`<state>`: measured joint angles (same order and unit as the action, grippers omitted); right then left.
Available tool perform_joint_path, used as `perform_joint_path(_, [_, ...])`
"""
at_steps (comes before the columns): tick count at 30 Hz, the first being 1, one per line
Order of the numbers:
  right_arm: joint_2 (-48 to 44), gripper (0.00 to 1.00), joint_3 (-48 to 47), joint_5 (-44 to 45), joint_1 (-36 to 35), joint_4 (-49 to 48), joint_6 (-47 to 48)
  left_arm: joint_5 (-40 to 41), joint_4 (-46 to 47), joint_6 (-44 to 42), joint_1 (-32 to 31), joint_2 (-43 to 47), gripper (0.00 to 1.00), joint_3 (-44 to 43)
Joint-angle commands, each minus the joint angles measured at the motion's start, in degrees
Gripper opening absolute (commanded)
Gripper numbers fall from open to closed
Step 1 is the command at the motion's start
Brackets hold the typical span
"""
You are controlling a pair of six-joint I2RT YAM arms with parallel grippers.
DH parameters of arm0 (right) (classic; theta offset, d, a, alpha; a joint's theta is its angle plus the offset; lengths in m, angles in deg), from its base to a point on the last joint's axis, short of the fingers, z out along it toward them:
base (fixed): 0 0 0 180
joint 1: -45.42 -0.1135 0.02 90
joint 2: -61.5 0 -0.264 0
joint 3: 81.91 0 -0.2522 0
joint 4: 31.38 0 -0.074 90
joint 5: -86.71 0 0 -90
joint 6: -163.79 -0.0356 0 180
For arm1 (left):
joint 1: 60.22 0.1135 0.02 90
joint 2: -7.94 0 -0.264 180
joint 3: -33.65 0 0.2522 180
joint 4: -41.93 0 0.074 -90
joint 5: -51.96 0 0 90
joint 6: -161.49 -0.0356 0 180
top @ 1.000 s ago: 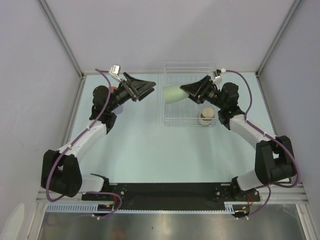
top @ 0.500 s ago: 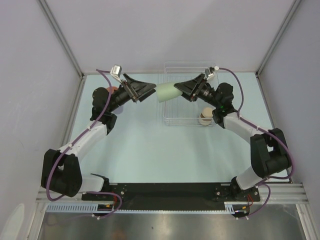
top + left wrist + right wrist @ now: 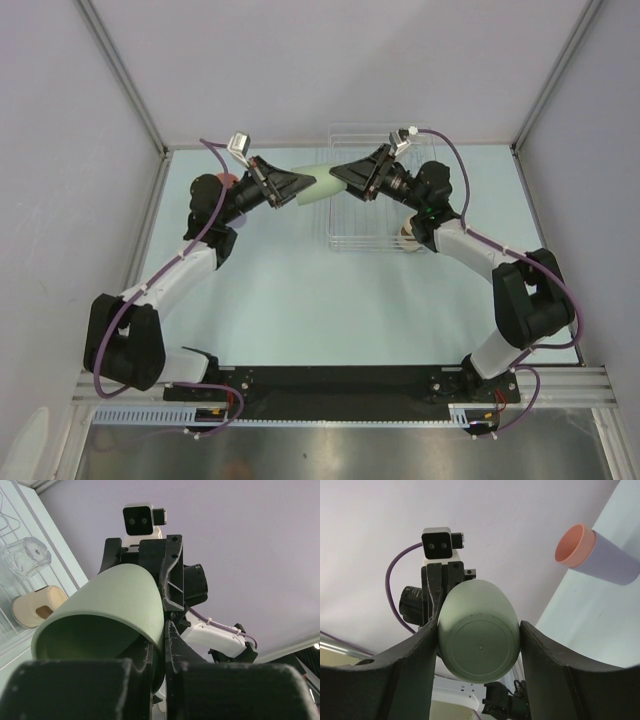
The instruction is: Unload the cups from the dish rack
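The left hand (image 3: pixel 298 186) has just clamped onto the rim of the green cup (image 3: pixel 318 184). The right hand (image 3: pixel 345 180) still grasps its bottom. The cup hangs in the air at the rack's (image 3: pixel 380 132) 9 o'clock side. It looks like a pass, so the right hand should let go next.

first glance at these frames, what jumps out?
A pale green cup hangs in mid-air by the left edge of the dish rack, gripped from both ends. The right claw clamps its base, and the left claw pinches its rim wall. A beige cup sits in the rack's near right corner, half hidden by the right arm.
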<state>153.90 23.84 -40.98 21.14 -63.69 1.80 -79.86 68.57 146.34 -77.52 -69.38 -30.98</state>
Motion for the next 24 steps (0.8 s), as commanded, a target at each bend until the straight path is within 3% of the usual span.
perform_joint_path(1, [-0.4, 0.00, -1.6, -0.6, -0.3, -0.5, 2.0, -0.9, 0.5, -2.3, -0.5, 0.5, 0.00, -1.3])
perform_joint_path(4, [-0.6, 0.00, -1.7, -0.7, -0.3, -0.1, 2.3, -0.6, 0.8, -2.3, -0.5, 0.7, 0.00, -1.3])
perform_joint_path(6, [-0.6, 0.18, -2.2, -0.5, -0.2, 1.9, 2.4, -0.4, 0.1, -2.5, -0.5, 0.9, 0.01, -1.7])
perform_joint_path(7, [-0.8, 0.56, -2.4, -0.2, -0.2, 3.3, 2.6, 0.2, -2.9, -3.5, -0.4, 1.3, 0.00, -2.6])
perform_joint_path(8, [-1.2, 0.76, -3.7, 0.4, 0.0, 6.0, 3.1, 0.5, -4.6, -4.4, -0.4, 2.0, 0.00, -3.3])
perform_joint_path(9, [-1.5, 0.92, -4.2, 1.6, 0.7, 11.2, 5.2, 0.9, -11.2, -5.9, -0.2, 2.3, 0.00, -6.2])
perform_joint_path(10, [-2.0, 0.99, -4.5, 2.7, 1.3, 13.8, 6.3, 1.4, -16.6, -11.1, 0.1, 2.7, 0.00, -8.4])
perform_joint_path(11, [-3.8, 1.00, -5.0, 3.9, 1.9, 16.2, 7.6, 4.0, -22.4, -14.4, 0.2, 3.4, 0.00, -11.2])
perform_joint_path(12, [-4.5, 1.00, -5.2, 6.6, 4.0, 21.1, 9.4, 5.8, -35.2, -18.0, 0.3, 3.5, 0.00, -14.3])
perform_joint_path(14, [-6.4, 1.00, -6.3, 9.6, 6.2, 27.1, 11.9, 13.2, -49.2, -28.3, 0.9, 2.6, 0.00, -26.0])
perform_joint_path(15, [-6.8, 1.00, -8.7, 13.3, 8.0, 35.1, 15.7, 16.9, -61.9, -31.4, 1.1, 0.3, 0.01, -30.6])
perform_joint_path(16, [-7.1, 1.00, -10.4, 14.9, 8.5, 39.1, 18.0, 20.3, -67.5, -37.1, 1.2, -1.2, 0.00, -40.0])
perform_joint_path(19, [-5.6, 1.00, -19.0, 23.3, 8.1, 56.5, 26.6, 33.2, -82.3, -44.7, 1.1, -6.7, 0.01, -53.7])
perform_joint_path(24, [-2.4, 1.00, -26.3, 33.1, 5.4, 71.0, 33.1, 51.3, -98.3, -51.2, 1.2, -16.6, 0.00, -65.8])
